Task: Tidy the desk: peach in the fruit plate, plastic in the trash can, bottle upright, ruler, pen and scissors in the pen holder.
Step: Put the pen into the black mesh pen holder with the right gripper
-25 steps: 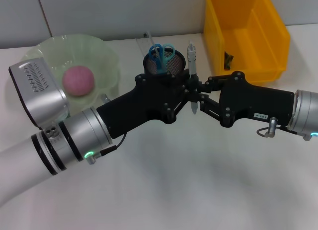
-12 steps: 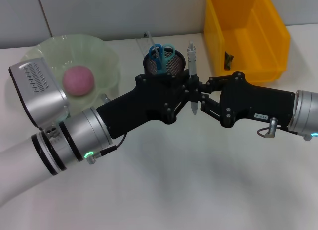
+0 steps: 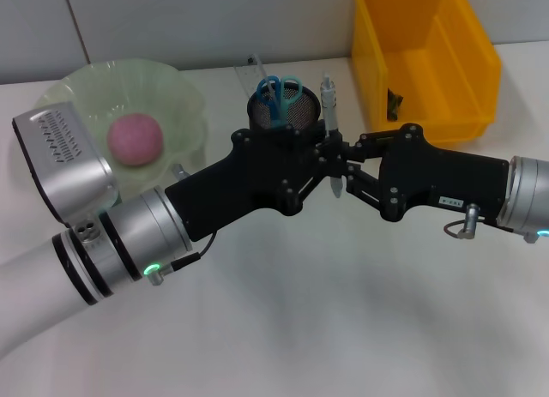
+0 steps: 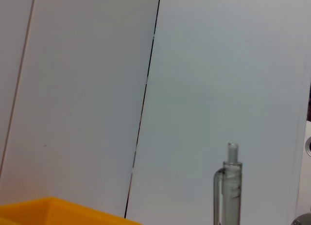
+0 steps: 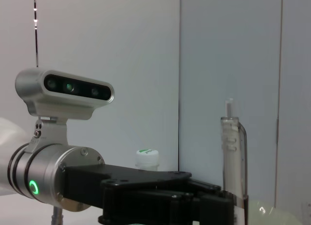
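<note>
Meeting just beside the mesh pen holder point(image 3: 286, 108), the left gripper point(image 3: 324, 159) and right gripper point(image 3: 345, 168) both pinch an upright clear pen point(image 3: 329, 114). Blue scissors point(image 3: 279, 92) stand inside that holder. No writing is readable.

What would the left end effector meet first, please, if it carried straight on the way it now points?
Most likely the right end effector: the left end effector points at it across the upright pen both meet at. Depth is hard to judge from the head view.
</note>
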`<state>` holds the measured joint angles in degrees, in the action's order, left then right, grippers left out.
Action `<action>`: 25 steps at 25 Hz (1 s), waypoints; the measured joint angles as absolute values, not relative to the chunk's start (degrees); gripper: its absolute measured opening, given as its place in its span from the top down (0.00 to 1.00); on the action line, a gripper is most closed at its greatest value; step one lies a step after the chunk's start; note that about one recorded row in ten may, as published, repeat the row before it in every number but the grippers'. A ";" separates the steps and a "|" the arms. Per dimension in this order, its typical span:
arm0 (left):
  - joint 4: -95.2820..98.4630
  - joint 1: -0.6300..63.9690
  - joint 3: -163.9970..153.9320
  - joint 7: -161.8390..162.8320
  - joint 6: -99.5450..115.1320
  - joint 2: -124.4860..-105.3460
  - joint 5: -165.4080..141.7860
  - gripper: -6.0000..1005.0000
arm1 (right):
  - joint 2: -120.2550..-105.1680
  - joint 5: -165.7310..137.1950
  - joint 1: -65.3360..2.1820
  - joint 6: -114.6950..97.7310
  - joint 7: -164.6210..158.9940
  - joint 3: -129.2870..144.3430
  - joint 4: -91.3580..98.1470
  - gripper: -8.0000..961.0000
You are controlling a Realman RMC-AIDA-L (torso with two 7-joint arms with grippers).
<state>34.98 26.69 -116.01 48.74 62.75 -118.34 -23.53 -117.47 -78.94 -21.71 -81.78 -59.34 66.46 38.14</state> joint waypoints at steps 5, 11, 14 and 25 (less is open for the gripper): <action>34.97 26.72 -116.00 48.88 62.76 -118.31 -23.53 0.74 | -117.43 -78.94 -21.78 -81.81 -59.29 66.45 38.15 0.84; 34.99 26.18 -115.99 48.98 64.75 -118.19 -23.55 0.57 | -117.43 -78.79 -21.82 -81.33 -59.19 65.66 38.22 0.83; 35.05 24.96 -115.45 48.72 66.39 -118.13 -23.56 0.46 | -118.12 -78.54 -21.97 -81.20 -58.91 63.06 38.17 0.82; 34.29 21.13 -111.72 54.28 70.33 -116.90 -32.41 0.33 | -119.17 -75.36 -27.68 -72.96 -57.58 59.80 34.24 0.81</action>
